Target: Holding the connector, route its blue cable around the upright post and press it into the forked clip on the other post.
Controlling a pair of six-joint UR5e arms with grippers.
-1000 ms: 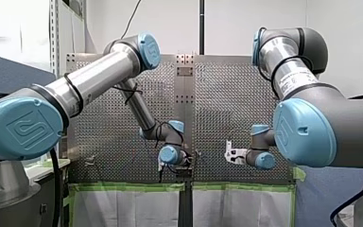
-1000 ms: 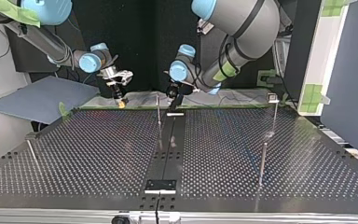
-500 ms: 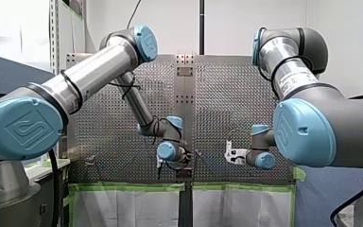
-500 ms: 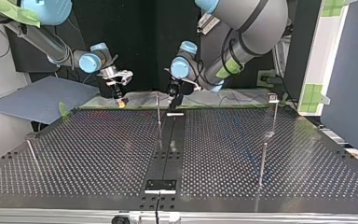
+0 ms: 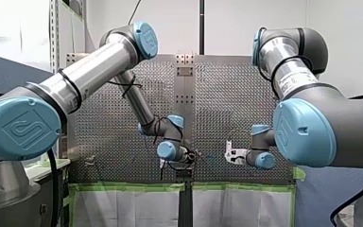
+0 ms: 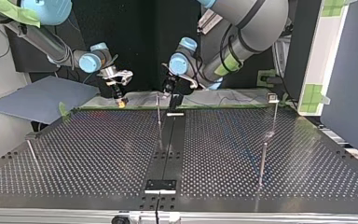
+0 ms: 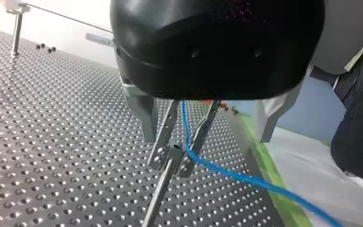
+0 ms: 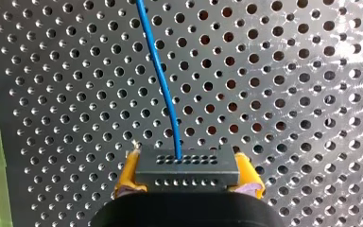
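In the right wrist view my right gripper (image 8: 188, 171) is shut on a black connector (image 8: 187, 163), its yellow pads (image 8: 126, 178) on both sides. The blue cable (image 8: 163, 85) leaves the connector and runs away over the perforated plate. In the left wrist view the cable (image 7: 227, 172) passes between the metal fingers (image 7: 165, 132) of my left gripper (image 7: 170, 165), which stand apart, open. A thin post (image 7: 158, 198) has its top right between the fingertips. In the top view my left gripper (image 6: 173, 97) hangs just beside that post (image 6: 158, 114), and my right gripper (image 6: 120, 100) is further left.
A taller post with a clip on top (image 6: 273, 100) stands at the top view's right. A shorter post (image 6: 262, 163) is nearer the camera, and a leaning one (image 6: 32, 151) is at the left. A black strip (image 6: 168, 144) runs down the table's middle. A grey board (image 6: 42, 98) lies beyond the left corner.
My left arm's wrist has shifted a little toward the top view's upper edge. My right arm has not moved.
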